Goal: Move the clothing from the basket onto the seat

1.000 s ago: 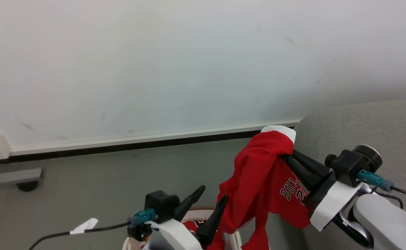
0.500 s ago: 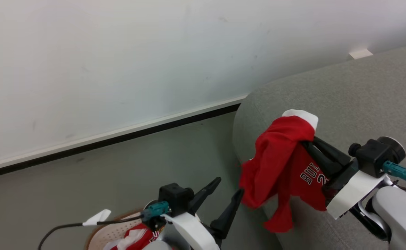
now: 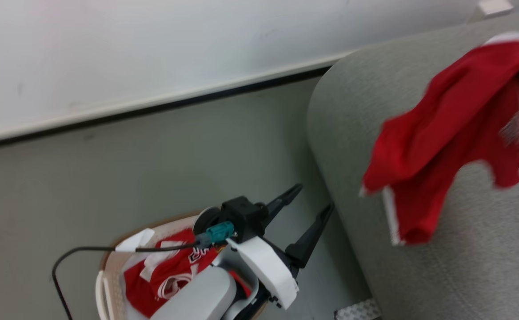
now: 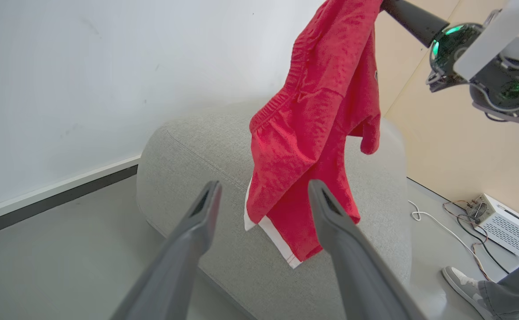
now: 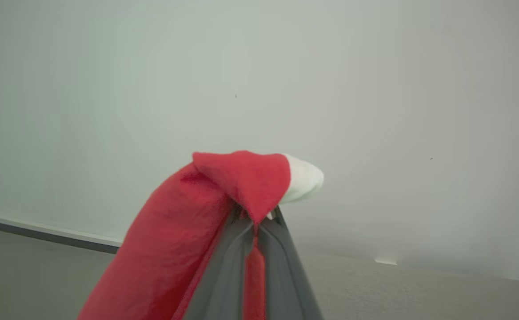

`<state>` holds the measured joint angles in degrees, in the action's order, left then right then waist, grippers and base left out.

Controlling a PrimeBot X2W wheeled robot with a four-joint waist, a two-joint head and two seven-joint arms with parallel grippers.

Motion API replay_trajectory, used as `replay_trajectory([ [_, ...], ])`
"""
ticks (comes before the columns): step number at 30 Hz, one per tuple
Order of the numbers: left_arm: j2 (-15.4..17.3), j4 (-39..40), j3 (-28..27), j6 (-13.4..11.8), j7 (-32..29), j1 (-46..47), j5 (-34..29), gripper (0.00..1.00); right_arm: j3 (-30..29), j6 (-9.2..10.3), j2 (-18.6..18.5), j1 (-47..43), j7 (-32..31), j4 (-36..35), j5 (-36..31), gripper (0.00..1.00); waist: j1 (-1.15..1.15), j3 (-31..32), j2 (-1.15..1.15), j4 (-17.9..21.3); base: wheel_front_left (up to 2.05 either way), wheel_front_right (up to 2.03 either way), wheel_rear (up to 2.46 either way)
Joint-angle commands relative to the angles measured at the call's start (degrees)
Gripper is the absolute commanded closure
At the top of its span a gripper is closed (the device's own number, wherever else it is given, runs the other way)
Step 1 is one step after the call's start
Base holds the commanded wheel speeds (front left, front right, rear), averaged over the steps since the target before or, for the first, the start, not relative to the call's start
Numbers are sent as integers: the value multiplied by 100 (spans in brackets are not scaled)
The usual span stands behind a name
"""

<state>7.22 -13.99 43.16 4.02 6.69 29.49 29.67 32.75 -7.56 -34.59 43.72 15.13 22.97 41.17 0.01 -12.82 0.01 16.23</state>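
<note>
Pinched shut in right gripper [image 5: 256, 222]: red garment [image 3: 441, 133], hanging above seat [image 3: 419, 275]. Spread wide and empty near basket [image 3: 104, 289]: left gripper [image 3: 315, 196]. Inside basket: more red clothing [image 3: 166, 271].

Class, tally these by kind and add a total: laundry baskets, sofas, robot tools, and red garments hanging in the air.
laundry basket: 1
sofa: 1
tools, left tool and right tool: 2
red garment held aloft: 1
Total: 5
</note>
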Motion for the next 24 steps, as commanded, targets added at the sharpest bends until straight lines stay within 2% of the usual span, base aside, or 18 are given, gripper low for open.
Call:
replay_trajectory([
  [1,8,-29,2,33,29,147,-66,0,-225,14,-139,316,3,184,39,100,-1,-495,-1,-340,0,0,0],
  [8,-106,-136,85,107,118,579,-146,0,-1281,14,-662,1627,-83,1302,264,100,-1,-1121,-1,-784,0,0,0],
  [13,-188,-227,163,148,237,779,-165,0,-1910,13,-926,2292,-94,2267,-145,100,-1,-1402,-1,-1025,0,0,0],
  [16,-214,-335,195,164,336,850,-175,0,-2162,13,-872,2415,-58,2945,-501,100,-1,-1474,-1,-1102,0,0,0],
  [22,-296,-629,224,152,512,792,-59,0,-2713,13,-426,2040,13,4205,-1016,100,-1,-1347,-1,-1164,0,0,0],
  [23,-292,-681,228,149,537,768,-43,0,-2802,13,-332,1978,6,4282,-1090,94,-1,-1318,-1,-1165,0,0,0],
  [24,-283,-735,222,138,567,744,-36,0,-2892,13,-204,1871,7,4356,-1139,70,-1,-1279,-1,-1161,0,0,0],
])
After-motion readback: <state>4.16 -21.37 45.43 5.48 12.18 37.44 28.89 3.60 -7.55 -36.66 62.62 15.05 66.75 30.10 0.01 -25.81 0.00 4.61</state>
